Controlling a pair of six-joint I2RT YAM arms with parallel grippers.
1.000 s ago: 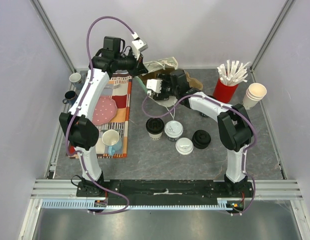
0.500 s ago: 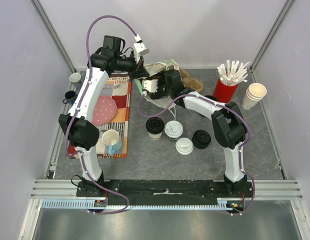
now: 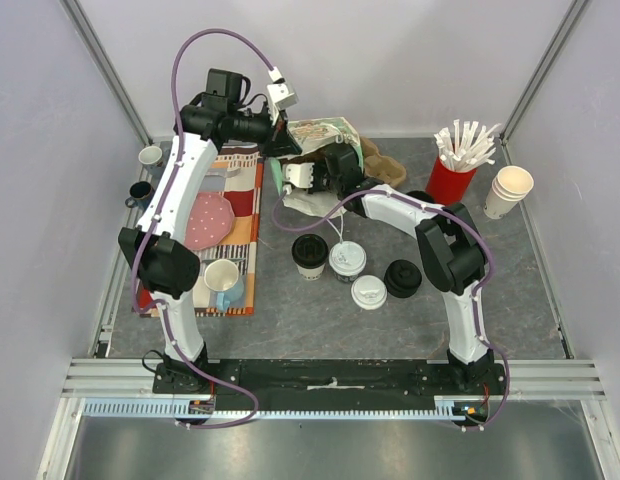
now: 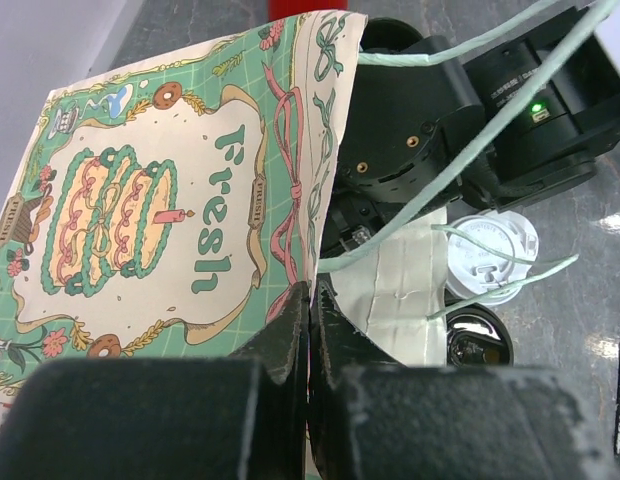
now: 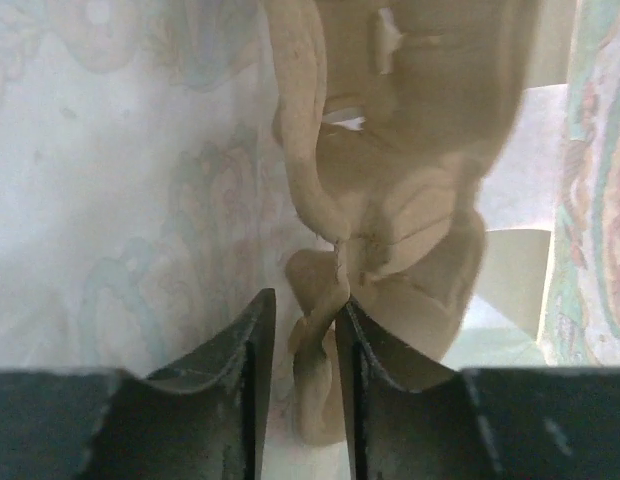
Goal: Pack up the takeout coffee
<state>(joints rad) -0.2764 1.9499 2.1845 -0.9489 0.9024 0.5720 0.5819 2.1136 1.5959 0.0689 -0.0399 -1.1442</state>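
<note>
Overhead view looking down, wrist views close, apparently sharing paper bag

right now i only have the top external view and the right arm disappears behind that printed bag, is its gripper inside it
observer: yes, the right gripper is inside the printed bag, its fingers either side of a brown fold.
operator: is it gripping that fold
observer: can't tell, a sliver of gap shows beside one finger.
operator: does the left one have the bag
observer: yes, the left gripper is shut on the bag's edge.
</note>
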